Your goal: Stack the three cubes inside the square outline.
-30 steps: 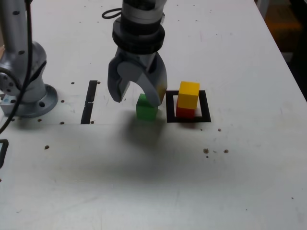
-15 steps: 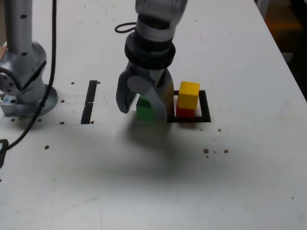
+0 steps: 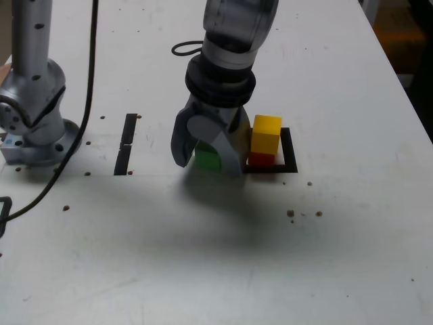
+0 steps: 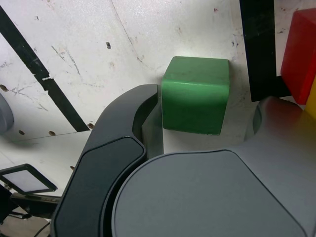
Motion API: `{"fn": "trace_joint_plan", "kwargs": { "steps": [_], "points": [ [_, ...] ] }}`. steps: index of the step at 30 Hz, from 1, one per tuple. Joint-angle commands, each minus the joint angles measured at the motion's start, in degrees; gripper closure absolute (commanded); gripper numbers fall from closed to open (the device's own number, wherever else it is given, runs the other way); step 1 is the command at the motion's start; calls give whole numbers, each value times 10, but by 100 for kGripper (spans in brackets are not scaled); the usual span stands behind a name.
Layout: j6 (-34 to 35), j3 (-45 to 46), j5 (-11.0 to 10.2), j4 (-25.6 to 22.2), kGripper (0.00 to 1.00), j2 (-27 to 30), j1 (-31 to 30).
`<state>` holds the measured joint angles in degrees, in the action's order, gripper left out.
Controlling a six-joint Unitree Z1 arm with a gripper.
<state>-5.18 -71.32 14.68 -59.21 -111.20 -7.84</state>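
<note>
While yellow cube (image 3: pixel 266 133) sits atop red cube (image 3: pixel 261 159), fingers (image 4: pixel 121 118) stand apart around green cube (image 4: pixel 196 96).

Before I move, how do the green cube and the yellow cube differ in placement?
The green cube sits on the table, while the yellow cube rests on the red cube. The green one is outside the black outline; the yellow one is stacked within it. Both are matte cubes.

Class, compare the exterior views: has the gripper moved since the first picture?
Yes. The gripper has moved toward the exterior view's right and lower in the picture, judged against the black tape strip.
</note>
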Motion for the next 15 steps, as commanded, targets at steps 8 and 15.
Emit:
{"fn": "trace_joint_plan", "kwargs": {
  "steps": [8,15],
  "points": [
    [-7,10,6,2,31,-5,8],
    [-15,25,16,6,54,-3,19]
  ]
}}
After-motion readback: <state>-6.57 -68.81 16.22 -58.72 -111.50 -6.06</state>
